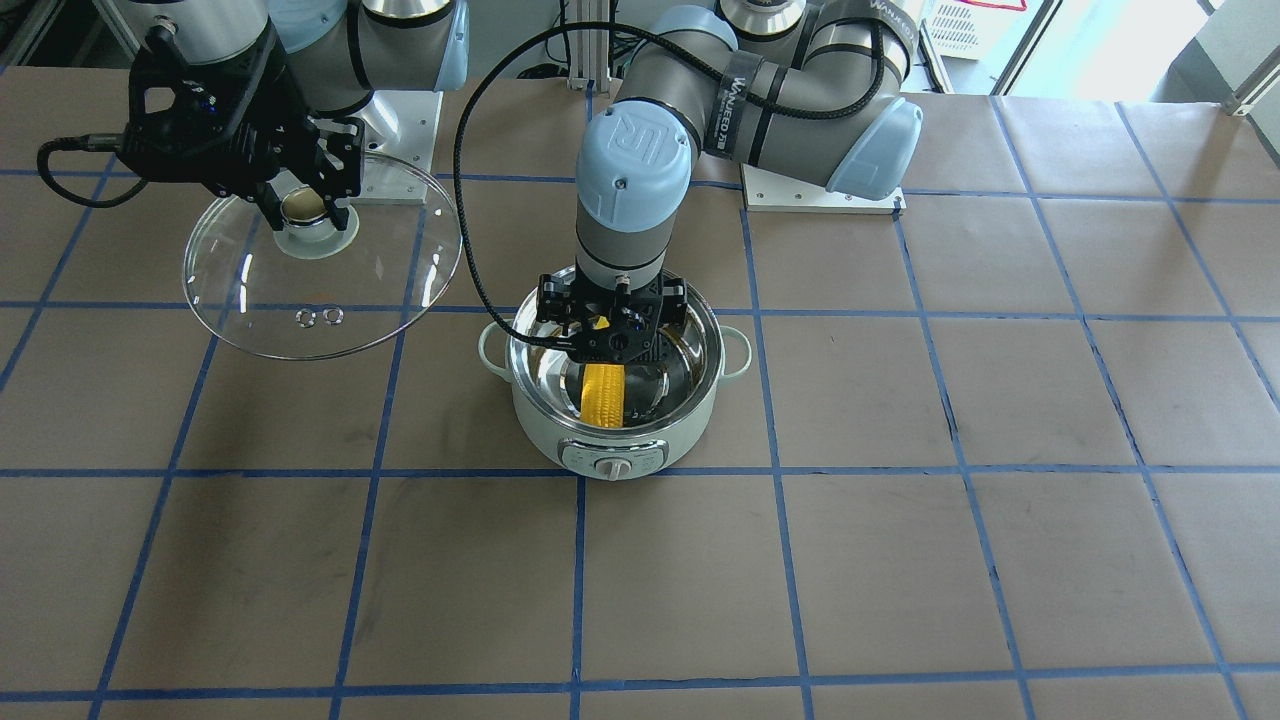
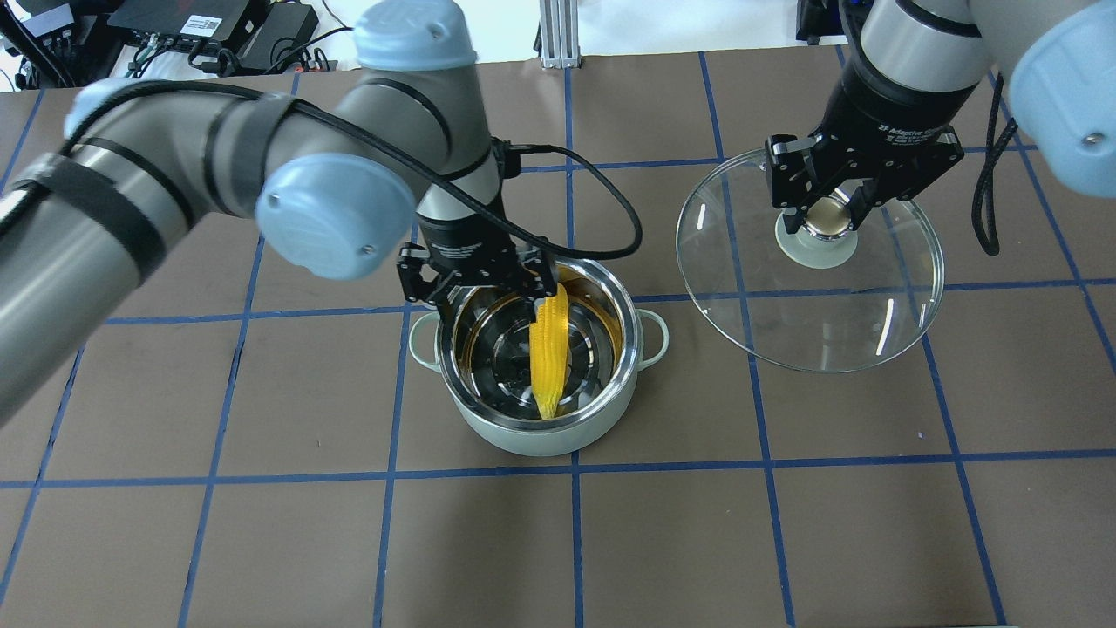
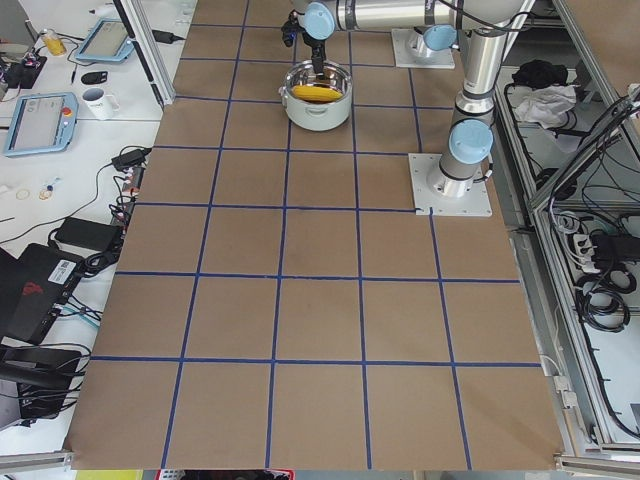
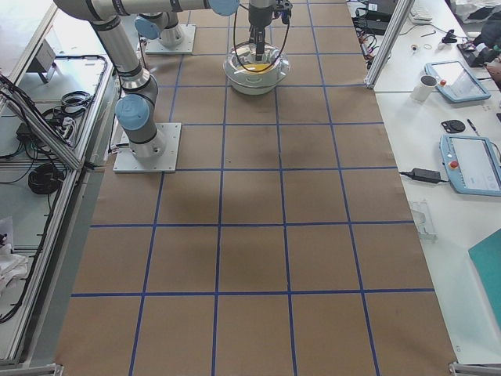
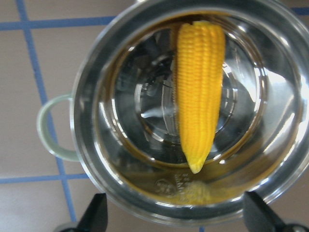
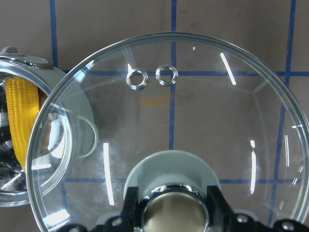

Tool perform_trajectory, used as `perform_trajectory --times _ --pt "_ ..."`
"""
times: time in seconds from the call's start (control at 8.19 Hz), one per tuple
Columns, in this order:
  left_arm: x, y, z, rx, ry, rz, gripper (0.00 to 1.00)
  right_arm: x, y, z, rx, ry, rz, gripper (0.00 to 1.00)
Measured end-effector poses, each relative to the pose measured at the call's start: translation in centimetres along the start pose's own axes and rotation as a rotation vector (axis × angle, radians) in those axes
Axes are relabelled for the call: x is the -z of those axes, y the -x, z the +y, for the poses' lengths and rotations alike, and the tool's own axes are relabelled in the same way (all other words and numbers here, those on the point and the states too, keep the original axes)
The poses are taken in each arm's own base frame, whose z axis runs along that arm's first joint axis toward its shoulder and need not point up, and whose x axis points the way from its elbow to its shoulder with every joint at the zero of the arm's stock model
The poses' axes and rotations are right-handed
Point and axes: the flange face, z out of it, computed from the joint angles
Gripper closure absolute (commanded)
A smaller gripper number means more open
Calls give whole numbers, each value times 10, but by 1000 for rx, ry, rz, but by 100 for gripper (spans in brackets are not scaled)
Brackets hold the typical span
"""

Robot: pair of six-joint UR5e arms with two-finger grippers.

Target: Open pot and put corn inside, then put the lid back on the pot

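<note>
Left claw [image 2: 479,290] gapes empty over corn [image 2: 549,349] in pot [image 2: 523,433]; right claw [image 2: 828,218] clamps lid [image 2: 811,314], which is off to the pot's side.

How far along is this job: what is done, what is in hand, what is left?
Done: the pot is open and the corn lies inside it; the left gripper above is open, clear of the corn. In hand: the right gripper holds the lid by its knob, off to the pot's side. Left: setting the lid on the pot.
</note>
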Motion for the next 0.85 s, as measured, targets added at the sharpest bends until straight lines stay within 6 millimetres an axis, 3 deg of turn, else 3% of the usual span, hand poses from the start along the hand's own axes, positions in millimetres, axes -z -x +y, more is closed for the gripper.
perform_trajectory --times 0.37,0.49,0.61,0.73,0.85 --pt "71 137 4 68 -33 30 0 -4 11 -19 -28 0 3 66" --pt "101 169 17 100 -91 0 0 -6 39 -33 -45 2 5 66" --pt "122 184 28 122 -136 -25 0 -15 87 -40 -72 7 11 66" --pt "132 189 33 151 -158 -31 0 -29 137 -38 -94 1 27 66" --pt "134 191 33 188 -165 -30 0 -44 175 -35 -119 -9 33 66"
